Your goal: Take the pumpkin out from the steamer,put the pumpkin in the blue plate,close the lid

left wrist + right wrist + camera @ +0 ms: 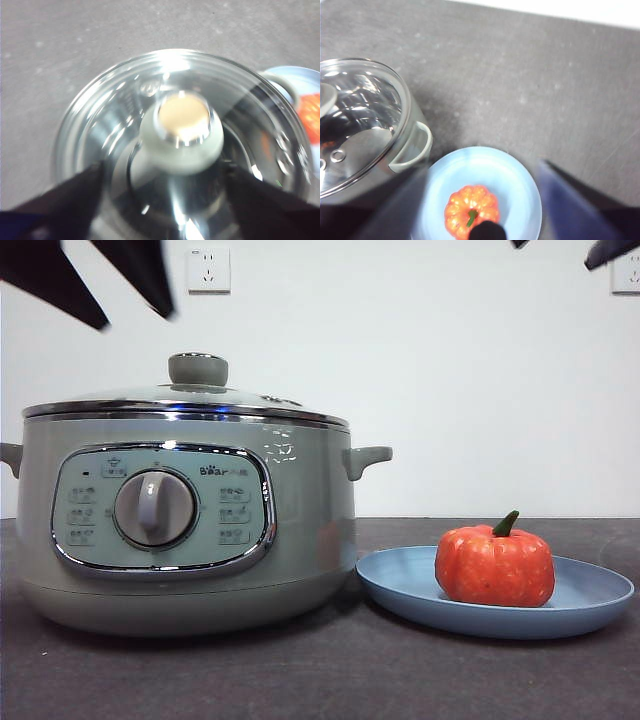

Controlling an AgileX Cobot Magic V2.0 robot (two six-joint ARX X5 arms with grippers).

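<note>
Left gripper [162, 200] hangs above the lid [185, 400], its 2 jaws spread wide, touching nothing. In front view it's the dark tips at upper left. Right gripper [482, 210], jaws apart too, hovers over the pumpkin [494, 566], which sits on the blue plate [400, 585] at lower right, just beside the steamer [185, 530]. Lid is seated on the steamer.

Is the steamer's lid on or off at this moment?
On. The lid sits level on the steamer rim, knob up. The open left gripper is above the knob, not touching it.
</note>
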